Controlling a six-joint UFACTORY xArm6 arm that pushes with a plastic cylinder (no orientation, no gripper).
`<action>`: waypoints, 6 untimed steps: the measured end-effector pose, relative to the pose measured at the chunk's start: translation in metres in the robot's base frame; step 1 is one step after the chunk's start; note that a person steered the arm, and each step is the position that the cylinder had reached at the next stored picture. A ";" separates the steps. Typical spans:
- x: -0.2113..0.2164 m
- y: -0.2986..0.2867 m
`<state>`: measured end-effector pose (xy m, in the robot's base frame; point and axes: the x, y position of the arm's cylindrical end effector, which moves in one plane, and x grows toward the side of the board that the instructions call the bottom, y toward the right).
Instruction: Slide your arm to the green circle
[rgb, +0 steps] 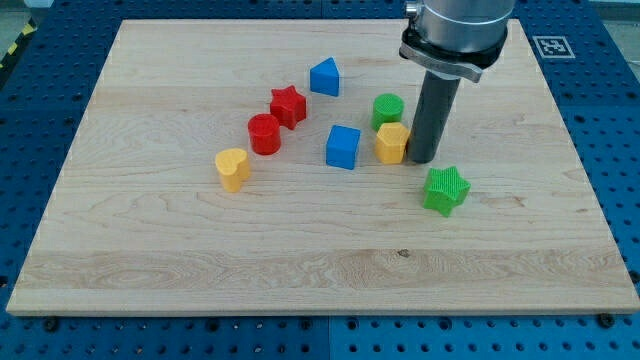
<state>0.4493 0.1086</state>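
The green circle (388, 109) stands on the wooden board (200, 260) right of centre, near the view's top. My tip (421, 160) rests on the board to the lower right of the green circle, a short way off it. The tip is right beside the yellow hexagon block (392, 143), which sits directly below the green circle and touches it or nearly so. The rod rises from the tip to the arm's grey body at the view's top.
A green star (445, 190) lies below and right of the tip. A blue cube (343, 147) sits left of the yellow hexagon. A blue wedge-like block (324, 77), red star (288, 106), red cylinder (265, 134) and yellow heart (232, 168) lie further left.
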 end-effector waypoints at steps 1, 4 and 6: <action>0.004 -0.001; -0.053 0.084; -0.066 0.086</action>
<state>0.3835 0.1945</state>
